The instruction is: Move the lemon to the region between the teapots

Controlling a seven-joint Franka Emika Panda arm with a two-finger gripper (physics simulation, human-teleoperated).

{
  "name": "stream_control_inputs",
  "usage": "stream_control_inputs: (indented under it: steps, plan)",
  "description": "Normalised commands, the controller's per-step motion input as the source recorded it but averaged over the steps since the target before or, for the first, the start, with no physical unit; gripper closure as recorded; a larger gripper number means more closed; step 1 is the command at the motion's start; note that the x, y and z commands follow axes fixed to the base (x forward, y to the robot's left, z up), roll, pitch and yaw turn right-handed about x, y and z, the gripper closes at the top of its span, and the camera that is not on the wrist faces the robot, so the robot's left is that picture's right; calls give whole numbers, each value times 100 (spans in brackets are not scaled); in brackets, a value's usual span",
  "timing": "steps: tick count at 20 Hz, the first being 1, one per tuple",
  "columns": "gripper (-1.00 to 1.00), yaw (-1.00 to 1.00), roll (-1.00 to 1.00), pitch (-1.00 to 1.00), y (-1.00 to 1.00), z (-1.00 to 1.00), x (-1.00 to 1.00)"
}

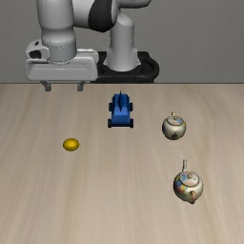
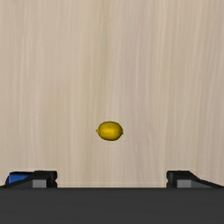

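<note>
Gripper (image 1: 62,87) hung wide open, empty, above the worktop (image 1: 38,195). We had the lemon (image 1: 71,145) lying well apart from the 2 teapots (image 1: 173,126) (image 1: 188,185). Light, firm, likely to roll, we judged; its middle looked best to pinch.

1. This is a bare robot test setup, a rendered workbench rather than a lived-in room: a pale wood-grain desk (image 1: 38,191) runs up to a plain grey wall (image 1: 200,38).
2. A white and grey robot arm (image 1: 67,24) stands on a black base (image 1: 143,65) at the desk's far edge.
3. Unrelated props lie well apart: a small yellow lemon (image 1: 71,145), a blue toy car (image 1: 121,111), a round cream teapot (image 1: 173,126) and a second cream teapot (image 1: 188,185).
</note>
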Motion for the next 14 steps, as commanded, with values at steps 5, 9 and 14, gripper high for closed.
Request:
stream_control_inputs:
  steps: [5, 9, 14]
  plan:
    - [-100, 0, 0, 0, 0, -100, 0]
    - [-100, 0, 0, 0, 0, -100, 0]
    - [-100, 0, 0, 0, 0, -100, 0]
